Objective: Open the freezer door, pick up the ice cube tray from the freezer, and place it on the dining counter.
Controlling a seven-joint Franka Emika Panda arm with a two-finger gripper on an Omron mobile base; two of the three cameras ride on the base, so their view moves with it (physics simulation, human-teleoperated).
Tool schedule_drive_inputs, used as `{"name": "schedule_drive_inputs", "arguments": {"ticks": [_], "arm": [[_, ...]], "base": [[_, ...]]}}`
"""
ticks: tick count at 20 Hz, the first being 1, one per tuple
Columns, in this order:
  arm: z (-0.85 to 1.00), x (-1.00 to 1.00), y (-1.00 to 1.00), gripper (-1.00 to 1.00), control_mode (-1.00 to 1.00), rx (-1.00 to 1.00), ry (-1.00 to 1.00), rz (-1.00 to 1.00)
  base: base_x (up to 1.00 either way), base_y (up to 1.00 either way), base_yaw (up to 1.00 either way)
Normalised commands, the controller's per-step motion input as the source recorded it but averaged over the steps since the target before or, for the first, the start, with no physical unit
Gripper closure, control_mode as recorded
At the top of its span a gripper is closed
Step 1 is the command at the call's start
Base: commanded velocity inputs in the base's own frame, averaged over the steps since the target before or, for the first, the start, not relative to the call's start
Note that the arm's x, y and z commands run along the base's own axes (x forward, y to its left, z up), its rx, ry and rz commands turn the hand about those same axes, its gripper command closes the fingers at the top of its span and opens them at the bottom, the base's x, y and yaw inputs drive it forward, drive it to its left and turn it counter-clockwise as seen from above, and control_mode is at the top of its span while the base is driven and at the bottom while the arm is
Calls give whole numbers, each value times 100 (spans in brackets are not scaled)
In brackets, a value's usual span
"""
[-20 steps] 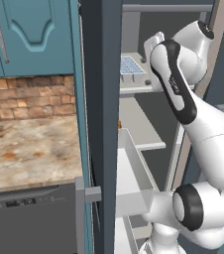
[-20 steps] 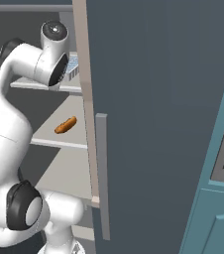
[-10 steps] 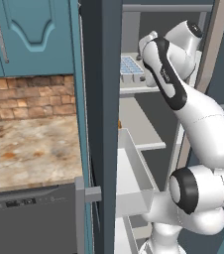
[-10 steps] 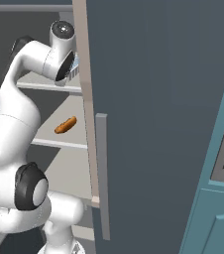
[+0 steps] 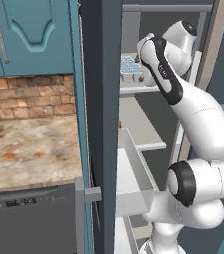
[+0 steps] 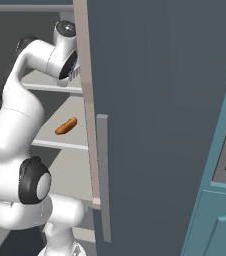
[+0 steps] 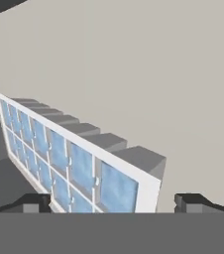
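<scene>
The tall dark slate-grey freezer door (image 6: 160,100) w/ its grey bar handle stands swung wide open, so step one looks done. The step now is the pick-up.

The white robot arm reaches up into the tall narrow freezer (image 5: 148,124), which has light grey walls & shelves. The small flat pale blue-grey ice cube tray (image 7: 69,163), w/ its grid of little square cells, sits on the top shelf (image 5: 148,90), near the front edge. In the left base view the tray (image 5: 131,67) is just beside the robot's hand.

The two-finger gripper (image 7: 114,202) hangs just beside the near end of the tray. Its two dark tips stand wide apart, one each side, & hold nothing yet.

Next move, I think: go forward a bit so the tips sit on both sides of the tray, then squeeze. The tray lies at a slant to the tips, so the hand may need a small turn first. Then lift & back out w/o bumping the shelf.

A small orange-brown food thing (image 6: 66,126) lies on the shelf below. Leave it be.
</scene>
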Motion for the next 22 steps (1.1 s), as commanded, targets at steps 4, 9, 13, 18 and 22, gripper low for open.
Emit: {"name": "schedule_drive_inputs", "arguments": {"ticks": [4, 9, 13, 18, 22], "arm": [[-40, 17, 10, -100, -100, 0, 0, 0], [-20, 33, 14, -100, -100, 0, 0, 0], [-8, 48, 12, -100, -100, 0, 0, 0], [-10, 44, 18, -100, -100, 0, 0, 0], [-5, 13, 22, 100, -100, 0, 0, 0]], "base": [[0, 0, 0], [0, 0, 0], [0, 0, 0], [0, 0, 0], [0, 0, 0]]}}
